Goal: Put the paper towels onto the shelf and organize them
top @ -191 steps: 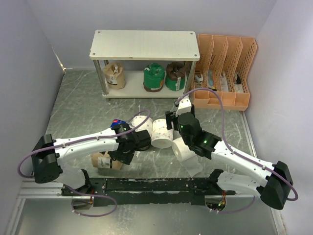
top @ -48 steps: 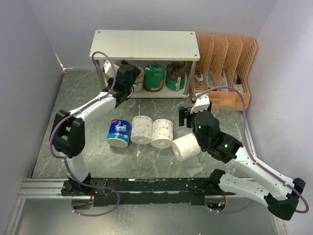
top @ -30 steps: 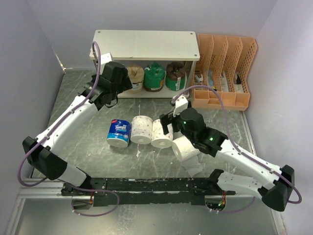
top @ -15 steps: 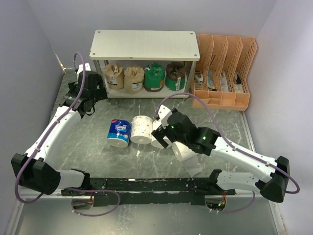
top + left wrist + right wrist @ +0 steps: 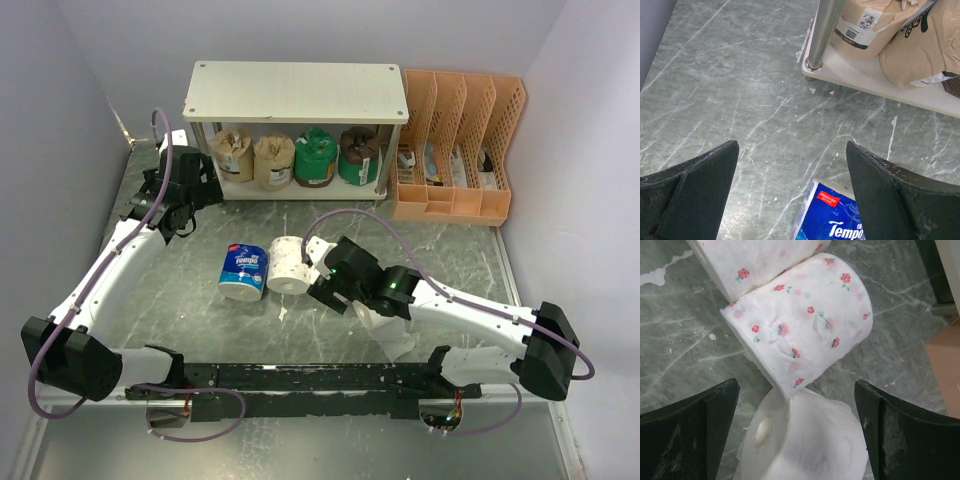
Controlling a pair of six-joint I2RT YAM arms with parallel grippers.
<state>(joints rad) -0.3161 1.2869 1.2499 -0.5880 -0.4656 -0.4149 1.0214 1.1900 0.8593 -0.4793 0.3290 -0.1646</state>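
Note:
The shelf [image 5: 295, 92] stands at the back; its lower board [image 5: 860, 75] carries two tan rolls [image 5: 232, 153] [image 5: 272, 160], a green roll [image 5: 315, 157] and a dark brown roll [image 5: 358, 155]. On the table lie a blue-wrapped roll [image 5: 243, 272] and a dotted roll [image 5: 290, 265]. My left gripper [image 5: 183, 212] hangs open and empty left of the shelf, with the blue roll [image 5: 837, 215] on the table below and to its right. My right gripper [image 5: 325, 280] is open over a second dotted roll [image 5: 805, 322] and a plain white roll [image 5: 810, 440], touching neither.
An orange slotted organizer [image 5: 455, 145] stands right of the shelf. A silver shelf post [image 5: 822, 30] rises near the left gripper. A loose white paper tail [image 5: 398, 345] trails from the plain roll. The black rail [image 5: 300, 378] runs along the near edge. Walls close in on both sides.
The left gripper has drawn back from the shelf to its left, leaving the second tan roll there. The right gripper has moved left and down over the second dotted roll.

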